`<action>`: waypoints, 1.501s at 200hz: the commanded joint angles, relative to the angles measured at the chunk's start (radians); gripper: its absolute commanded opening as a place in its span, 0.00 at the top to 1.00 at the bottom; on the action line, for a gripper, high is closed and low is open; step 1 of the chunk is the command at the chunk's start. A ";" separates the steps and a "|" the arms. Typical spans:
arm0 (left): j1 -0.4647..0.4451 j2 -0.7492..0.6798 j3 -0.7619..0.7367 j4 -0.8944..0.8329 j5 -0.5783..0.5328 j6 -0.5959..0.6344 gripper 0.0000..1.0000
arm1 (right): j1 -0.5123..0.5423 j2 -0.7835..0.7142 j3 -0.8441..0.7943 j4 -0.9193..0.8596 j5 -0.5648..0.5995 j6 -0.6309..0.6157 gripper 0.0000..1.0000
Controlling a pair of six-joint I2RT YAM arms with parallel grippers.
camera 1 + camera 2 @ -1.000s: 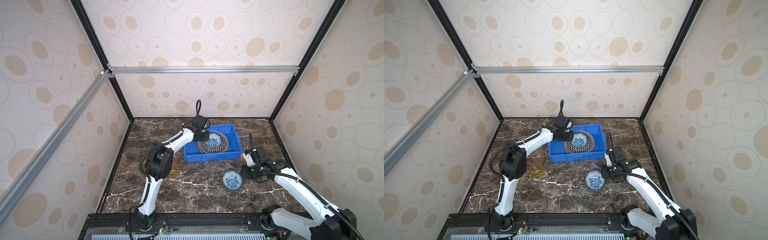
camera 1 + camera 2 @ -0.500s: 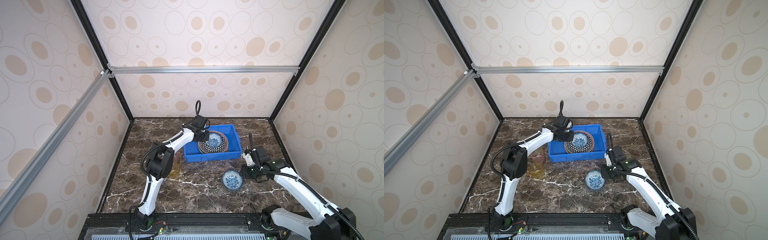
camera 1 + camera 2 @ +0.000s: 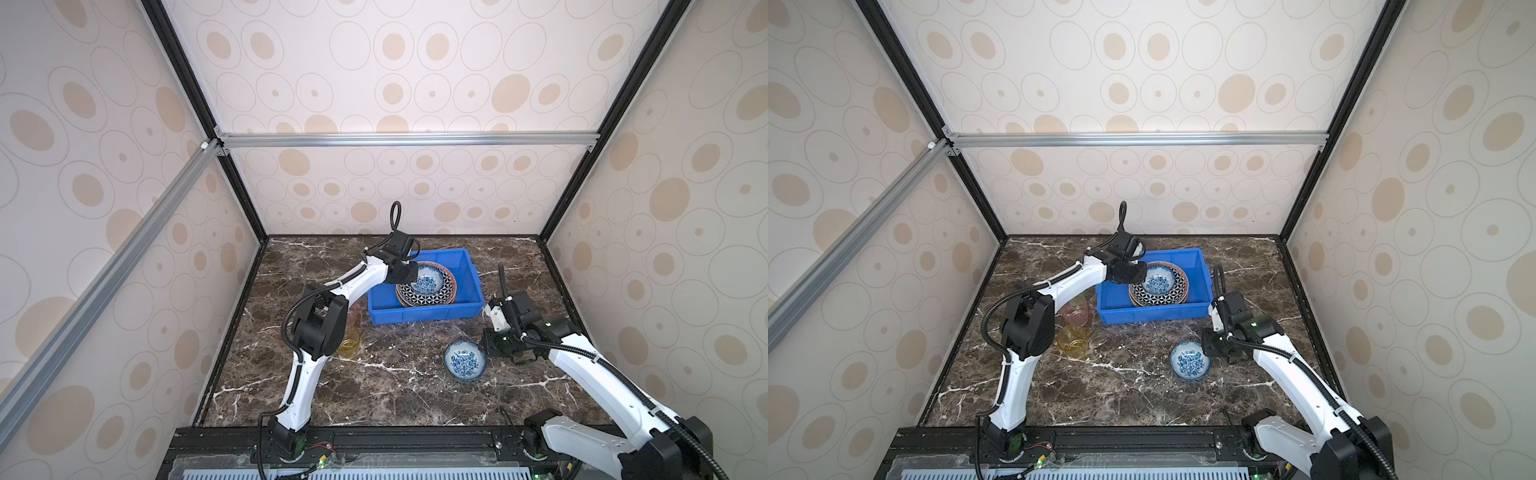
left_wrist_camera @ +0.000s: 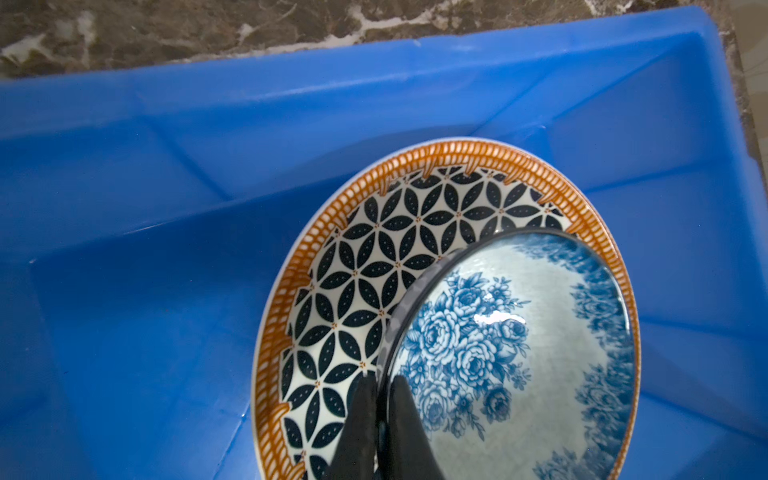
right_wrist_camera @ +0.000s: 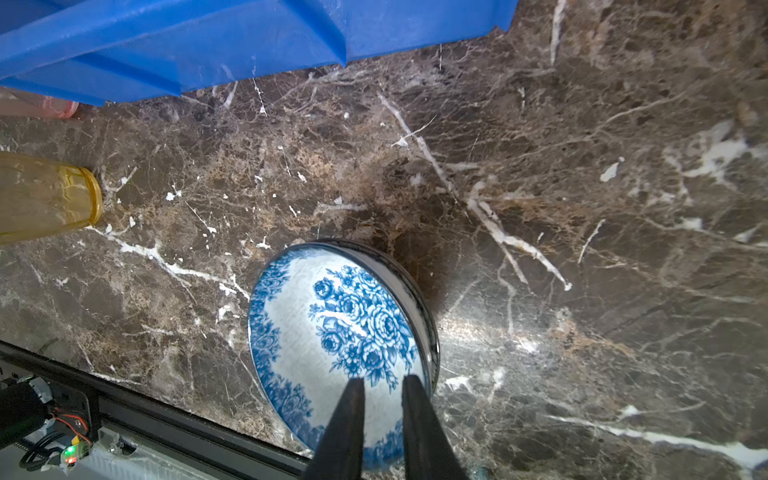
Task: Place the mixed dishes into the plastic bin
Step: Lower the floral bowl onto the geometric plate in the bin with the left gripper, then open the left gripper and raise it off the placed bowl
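plastic bin (image 3: pixel 424 318) (image 3: pixel 1154 314): bright blue with low walls, toward the back of the marble table (image 3: pixel 395 395), a little right of centre in both top views
geometric plate (image 3: pixel 419 300) (image 4: pixel 353 270): black-white petal pattern with an orange hatched rim, lying inside the plastic bin about midway between its side walls
bowl in the bin (image 3: pixel 428 282) (image 4: pixel 519 332): blue-floral, mouth up, over the geometric plate; I cannot tell whether it rests on the plate or is held just clear of it
left gripper (image 4: pixel 378 380) (image 3: pixel 409 274): reaches in over the left wall of the plastic bin; its fingers (image 4: pixel 357 415) are pinched on the rim of the bowl in the bin, one outside the bowl's wall and one inside
bowl on the table (image 3: pixel 464 360) (image 5: pixel 332 332): a second blue-floral bowl, mouth up on the marble, in front of the bin's right front corner and apart from it
right gripper (image 5: pixel 382 380) (image 3: pixel 486 347): at the right edge of the bowl on the table; its fingers (image 5: pixel 349 415) stand a narrow gap apart, tips over the bowl's inside just within the rim; nothing is clamped between them, and contact cannot be told
pink cup (image 3: pixel 1075 309) (image 5: pixel 41 106): translucent, just beside the bin's left front corner, partly hidden by the left arm (image 3: pixel 1034 324)
yellow cup (image 3: pixel 1072 340) (image 5: pixel 41 195): translucent, just in front of the pink cup, outside the plastic bin
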 commanded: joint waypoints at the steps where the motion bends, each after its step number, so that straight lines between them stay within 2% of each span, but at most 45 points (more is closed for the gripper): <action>1: 0.007 -0.004 0.037 -0.023 -0.017 -0.017 0.89 | 0.004 -0.024 0.022 -0.029 -0.005 0.005 0.79; 66: 0.007 -0.036 0.037 -0.020 -0.013 -0.026 0.78 | 0.004 -0.057 0.018 -0.048 -0.001 0.004 0.79; 111: 0.007 -0.089 0.012 -0.016 -0.022 -0.024 0.74 | 0.004 -0.069 0.009 -0.058 -0.015 0.005 0.79; 166: 0.007 -0.182 -0.057 -0.010 -0.041 -0.022 0.73 | 0.004 -0.090 -0.011 -0.070 -0.024 0.013 0.79; 255: -0.010 -0.374 -0.249 0.023 -0.059 -0.011 0.73 | 0.004 -0.136 -0.037 -0.097 -0.017 0.051 0.79; 300: -0.036 -0.466 -0.313 0.020 -0.071 0.005 0.73 | 0.004 -0.108 -0.051 -0.103 0.023 0.090 0.79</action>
